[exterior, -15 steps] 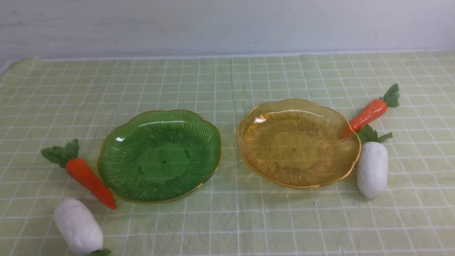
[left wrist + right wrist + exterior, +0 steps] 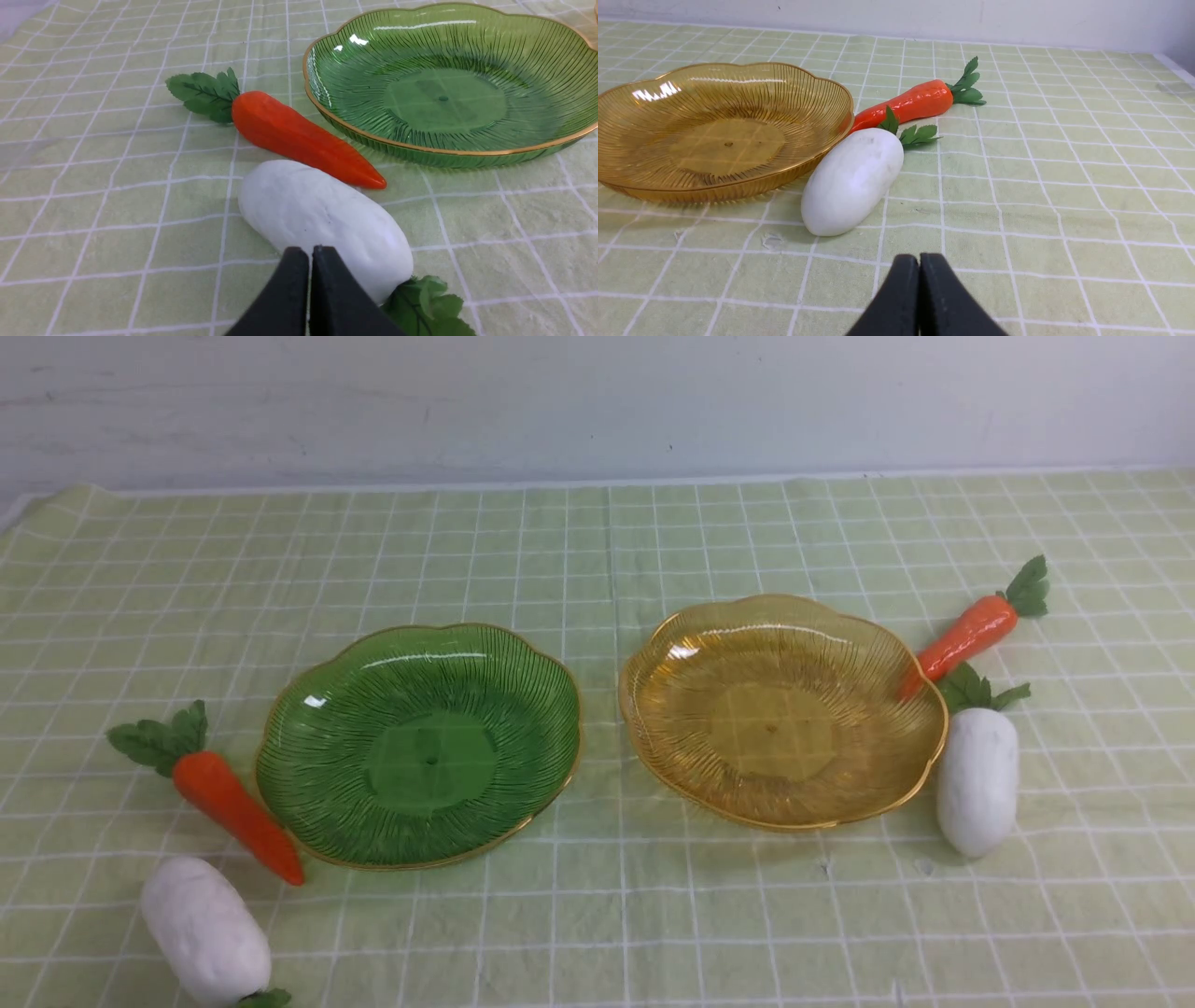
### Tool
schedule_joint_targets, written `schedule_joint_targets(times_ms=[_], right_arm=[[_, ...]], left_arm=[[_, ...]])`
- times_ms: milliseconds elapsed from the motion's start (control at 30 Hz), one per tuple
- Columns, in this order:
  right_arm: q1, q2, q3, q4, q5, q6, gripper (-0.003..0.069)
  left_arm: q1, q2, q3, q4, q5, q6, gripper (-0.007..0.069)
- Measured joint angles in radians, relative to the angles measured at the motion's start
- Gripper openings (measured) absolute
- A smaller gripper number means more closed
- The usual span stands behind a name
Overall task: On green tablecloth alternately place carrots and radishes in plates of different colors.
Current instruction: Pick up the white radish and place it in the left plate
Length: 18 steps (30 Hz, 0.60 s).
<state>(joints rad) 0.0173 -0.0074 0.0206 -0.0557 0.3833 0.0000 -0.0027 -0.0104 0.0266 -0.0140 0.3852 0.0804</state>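
Observation:
On the green tablecloth (image 2: 597,551) stand an empty green plate (image 2: 308,821) and an empty amber-yellow plate (image 2: 896,784). One carrot (image 2: 238,815) and one radish (image 2: 205,931) lie left of the green plate. The other carrot (image 2: 966,633) reaches under the amber plate's rim, with the other radish (image 2: 977,780) beside it. Neither gripper shows in the front view. My left gripper (image 2: 310,254) is shut and empty, just short of the left radish (image 2: 322,224). My right gripper (image 2: 919,261) is shut and empty, a little short of the right radish (image 2: 853,179).
A pale wall (image 2: 597,401) rises behind the table's far edge. The cloth's left corner (image 2: 37,504) shows the table edge. In the wrist views the green plate (image 2: 327,116) and the amber plate (image 2: 626,186) sit beside the vegetables.

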Motion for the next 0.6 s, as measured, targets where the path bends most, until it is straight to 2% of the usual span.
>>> schedule_joint_targets(times_ms=[167, 233, 267, 500, 600], right_arm=[[0.000, 0.000, 0.000, 0.000, 0.000, 0.000, -0.0015], [0.000, 0.000, 0.000, 0.000, 0.000, 0.000, -0.0015], [0.000, 0.000, 0.000, 0.000, 0.000, 0.000, -0.0015], [0.000, 0.000, 0.000, -0.008, 0.000, 0.000, -0.0015], [0.000, 0.000, 0.000, -0.011, -0.001, 0.000, -0.0015]], left_arm=[[0.000, 0.000, 0.001, -0.015, -0.020, -0.007, -0.0008], [0.000, 0.000, 0.002, -0.065, -0.070, -0.018, -0.0008], [0.000, 0.000, 0.002, -0.132, -0.133, -0.031, -0.0008], [0.000, 0.000, 0.002, -0.346, -0.328, -0.055, -0.0008], [0.000, 0.000, 0.002, -0.477, -0.432, -0.080, -0.0008]])
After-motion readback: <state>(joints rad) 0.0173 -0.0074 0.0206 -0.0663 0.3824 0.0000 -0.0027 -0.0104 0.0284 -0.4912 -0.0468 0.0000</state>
